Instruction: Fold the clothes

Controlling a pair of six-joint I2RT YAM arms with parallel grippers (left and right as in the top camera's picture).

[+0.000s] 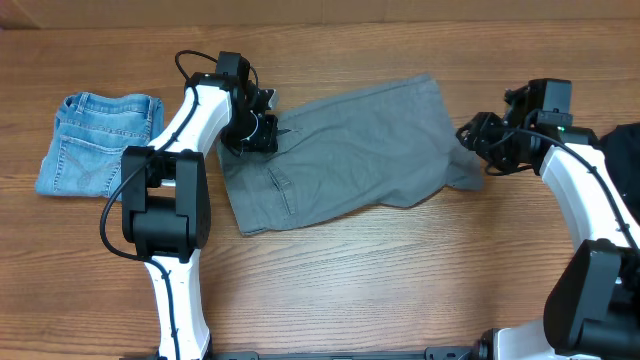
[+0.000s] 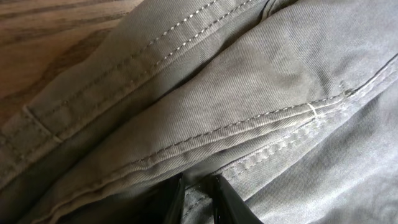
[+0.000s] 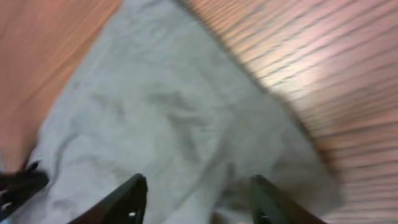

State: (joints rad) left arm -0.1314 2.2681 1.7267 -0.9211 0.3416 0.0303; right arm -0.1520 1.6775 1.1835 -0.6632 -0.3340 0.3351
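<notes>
In the narrow left tool [image 2: 198, 188], grey shorts [image 1: 350, 150]; wide right tool [image 3: 196, 186] over their other end

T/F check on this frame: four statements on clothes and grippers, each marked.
1. The denim shorts lie apart from the grey shorts. True.
2. The left gripper hangs open over bare wood. False: it is pinched shut on the grey shorts' fabric.
3. The right gripper is open above the grey shorts. True.
4. The black garment covers the grey shorts. False: it lies off to the side, not touching them.
</notes>
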